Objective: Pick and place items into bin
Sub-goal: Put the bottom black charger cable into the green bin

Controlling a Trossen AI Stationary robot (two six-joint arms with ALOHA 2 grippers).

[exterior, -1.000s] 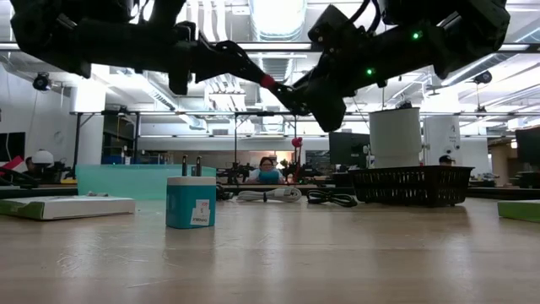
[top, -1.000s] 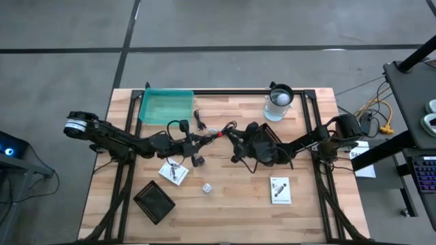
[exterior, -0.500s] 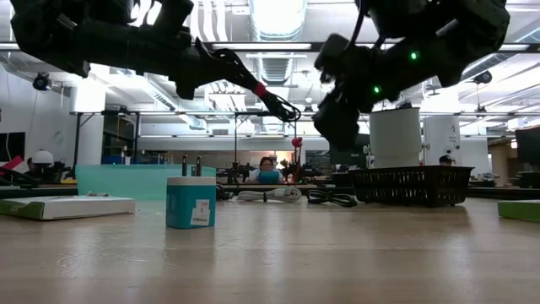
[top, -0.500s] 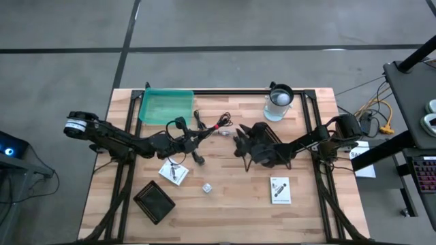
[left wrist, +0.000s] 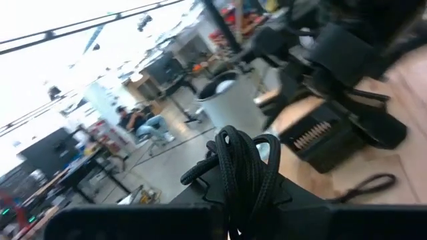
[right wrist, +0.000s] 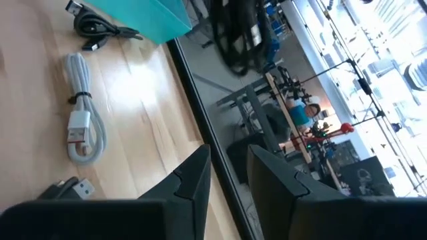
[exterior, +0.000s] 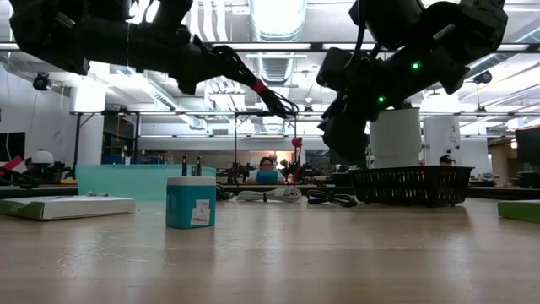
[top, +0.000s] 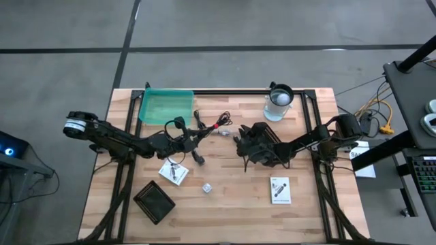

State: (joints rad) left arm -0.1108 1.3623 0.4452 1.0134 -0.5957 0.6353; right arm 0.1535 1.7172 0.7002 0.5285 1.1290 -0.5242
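The left end effector is raised above the middle of the light wooden desk, clenched on a bundled black-and-red cable that hangs clear of the surface, just short of the teal plastic bin at the desk's far left corner. The right end effector is lifted near the desk centre, apart from the cable; its fingers stand slightly parted with nothing between them. A coiled white cable and a thin black cable lie on the desk near the bin. A small teal-and-white charger cube and two flat white printed packets rest on the near half.
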